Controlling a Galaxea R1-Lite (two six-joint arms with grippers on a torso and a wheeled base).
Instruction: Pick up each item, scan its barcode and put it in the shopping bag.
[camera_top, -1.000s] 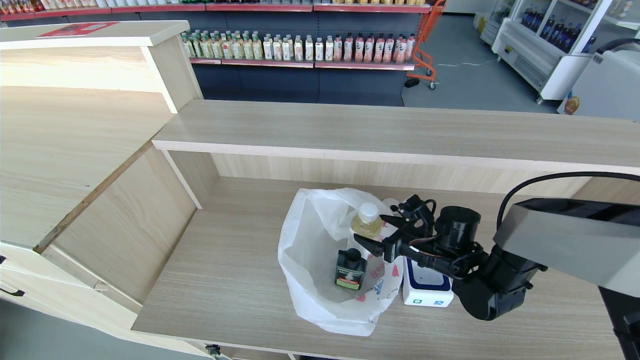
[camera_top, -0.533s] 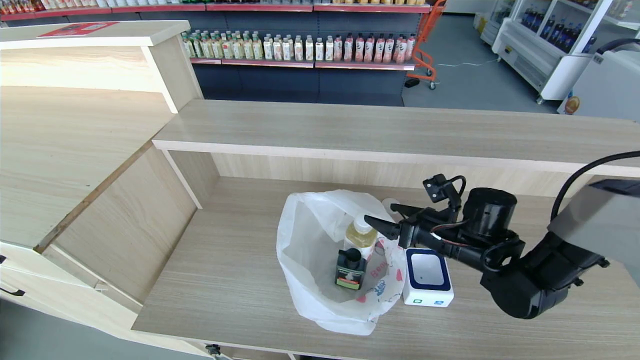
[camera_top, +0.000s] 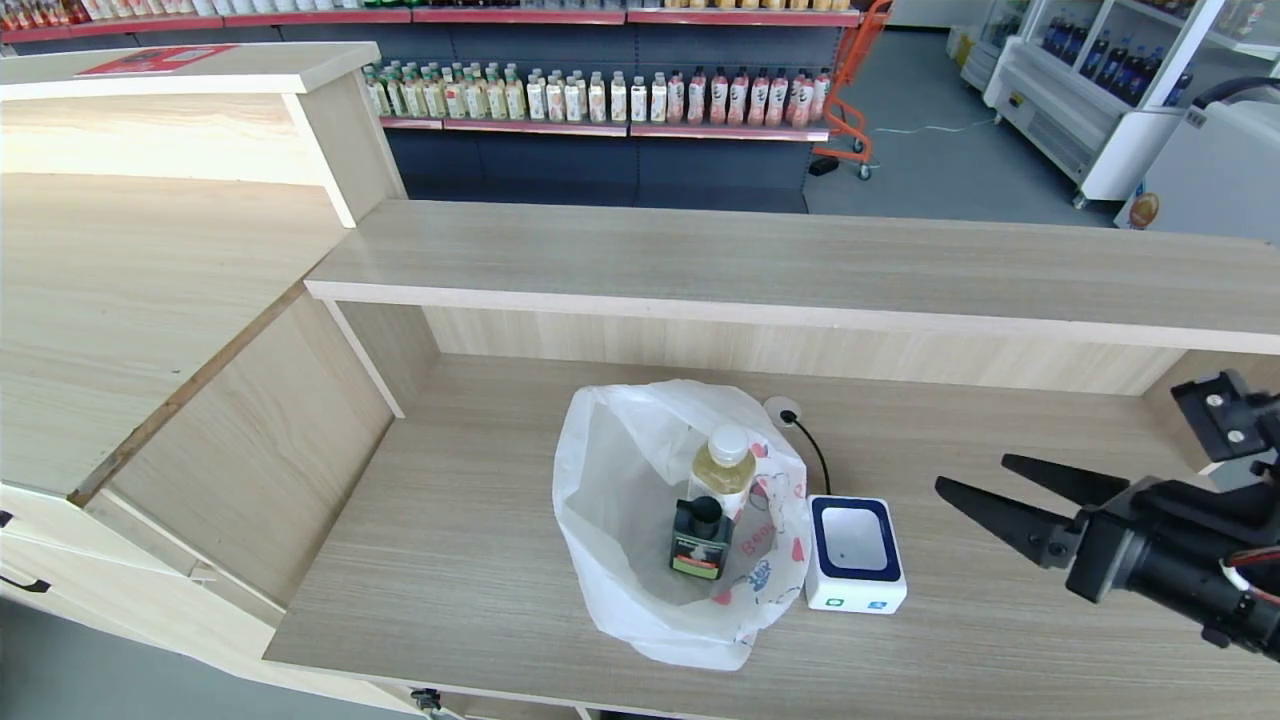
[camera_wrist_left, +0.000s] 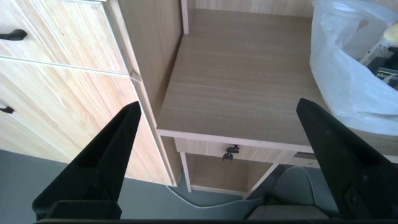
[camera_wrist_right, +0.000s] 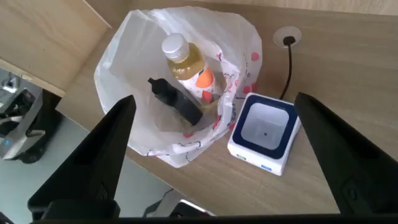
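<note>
The right end effector (camera_top: 972, 472) has drawn back to the lower right, wide open and empty. The juice bottle (camera_top: 722, 470) now stands in the shopping bag (camera_top: 610, 560) at centre frame, so it looks bagged.

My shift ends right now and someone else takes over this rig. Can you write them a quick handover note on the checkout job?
Left pincer: open, empty, near the counter's front left corner.
Right pincer: open, empty, above the counter, to the right of the scanner.
Things: the shopping bag sits open on the counter just left of the scanner. Inside it are the pale-drink bottle and the dark bottle.
Done: both bottles are bagged; whether they were scanned cannot be told.
Left: probably nothing, unless more items arrive.
</note>
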